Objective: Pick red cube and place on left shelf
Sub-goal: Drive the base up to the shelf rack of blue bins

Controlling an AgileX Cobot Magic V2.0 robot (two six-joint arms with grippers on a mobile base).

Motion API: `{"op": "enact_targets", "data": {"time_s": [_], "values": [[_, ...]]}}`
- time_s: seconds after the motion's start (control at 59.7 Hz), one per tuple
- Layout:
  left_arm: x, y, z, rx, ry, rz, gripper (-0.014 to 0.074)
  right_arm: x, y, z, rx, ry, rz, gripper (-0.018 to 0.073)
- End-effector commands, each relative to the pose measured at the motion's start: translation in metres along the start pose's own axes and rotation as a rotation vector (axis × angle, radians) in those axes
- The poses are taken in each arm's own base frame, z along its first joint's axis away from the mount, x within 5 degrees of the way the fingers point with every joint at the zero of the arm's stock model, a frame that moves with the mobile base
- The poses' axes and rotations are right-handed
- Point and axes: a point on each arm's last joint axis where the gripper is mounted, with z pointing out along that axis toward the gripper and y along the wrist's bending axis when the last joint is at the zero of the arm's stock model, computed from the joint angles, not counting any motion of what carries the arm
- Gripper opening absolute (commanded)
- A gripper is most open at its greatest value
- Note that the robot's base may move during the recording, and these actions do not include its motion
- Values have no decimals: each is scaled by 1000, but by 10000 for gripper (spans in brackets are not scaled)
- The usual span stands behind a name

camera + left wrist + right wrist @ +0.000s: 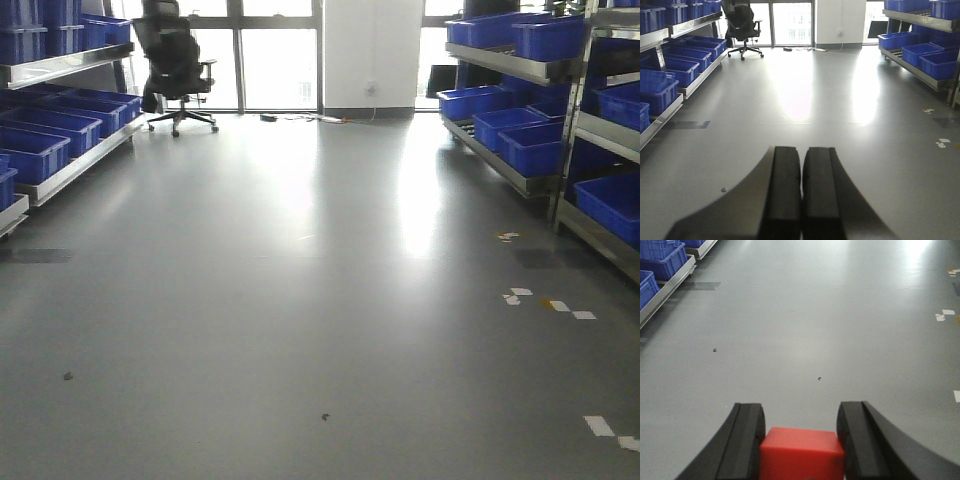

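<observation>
The red cube (802,452) sits between the two black fingers of my right gripper (801,415), which is shut on it and holds it above the grey floor. My left gripper (802,155) is shut with nothing in it, its pads pressed together, pointing down the aisle. The left shelf (60,130) runs along the left wall with blue bins on it, and shows as well in the left wrist view as the left shelf (675,75). Neither gripper shows in the front view.
A second shelf (530,130) with blue bins lines the right wall. A black office chair (175,65) stands at the far end by the windows. Scraps of tape (545,300) lie on the floor at the right.
</observation>
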Motion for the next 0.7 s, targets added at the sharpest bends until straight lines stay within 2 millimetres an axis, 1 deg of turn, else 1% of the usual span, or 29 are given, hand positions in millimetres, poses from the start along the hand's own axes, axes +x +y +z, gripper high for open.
{"op": "enact_targets", "data": {"time_s": [0.0, 0.687], "values": [[-1, 0, 0, 6, -80, -4, 102, -16, 2, -5, -11, -112, -10, 57], [-1, 0, 0, 6, -80, -4, 102, -16, 2, -5, -11, -112, -10, 57]]}}
